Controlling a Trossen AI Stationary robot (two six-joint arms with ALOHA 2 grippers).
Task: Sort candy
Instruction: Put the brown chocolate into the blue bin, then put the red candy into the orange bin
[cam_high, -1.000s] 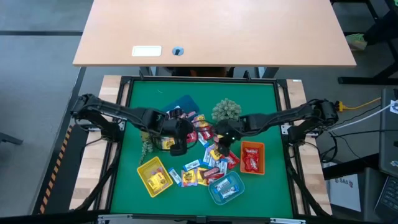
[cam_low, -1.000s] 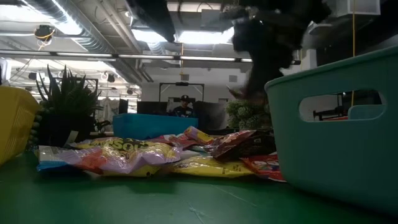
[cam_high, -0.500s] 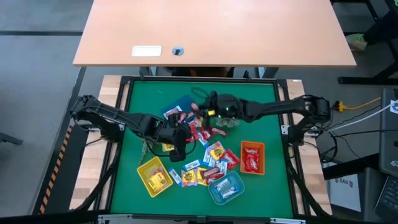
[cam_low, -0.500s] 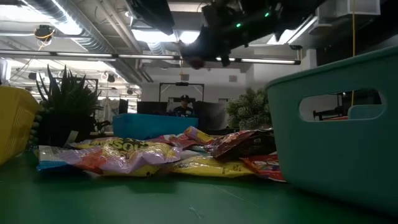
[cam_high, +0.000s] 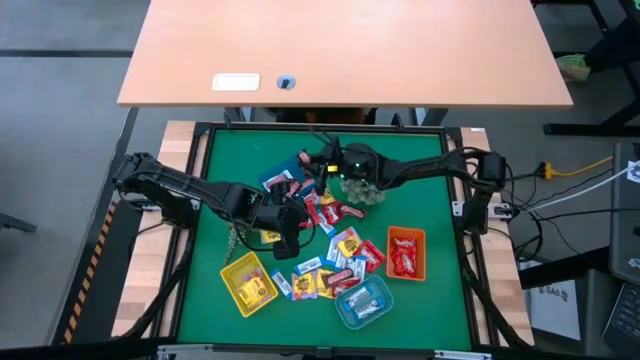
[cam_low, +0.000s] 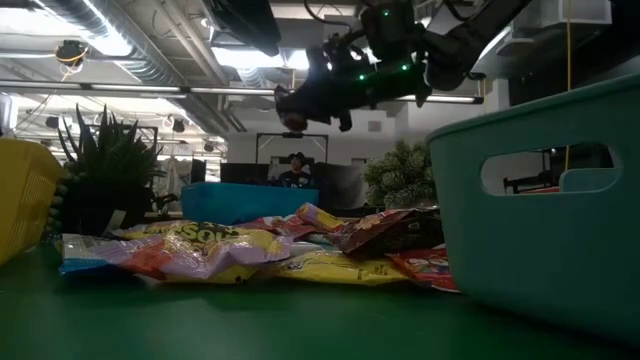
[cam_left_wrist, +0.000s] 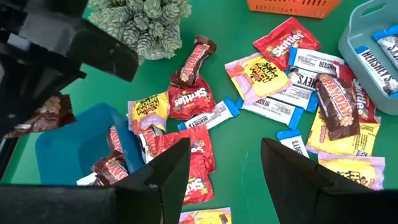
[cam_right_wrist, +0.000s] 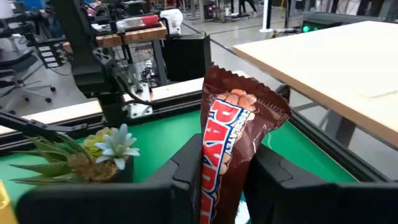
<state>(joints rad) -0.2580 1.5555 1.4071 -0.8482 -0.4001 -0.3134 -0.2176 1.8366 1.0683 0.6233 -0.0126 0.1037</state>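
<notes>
Right gripper (cam_right_wrist: 214, 180), raised over the blue tray (cam_high: 296, 166) near the table's far edge, clamped on a brown candy bar (cam_right_wrist: 233, 146): light, crinkly, slippery wrapper, best pinched across its flat middle; left gripper (cam_left_wrist: 221, 165) hovers spread above the candy pile (cam_left_wrist: 273, 93).

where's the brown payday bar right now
The brown PayDay bar is clamped in the right tool, held in the air above the blue tray at the far middle of the mat.
</notes>
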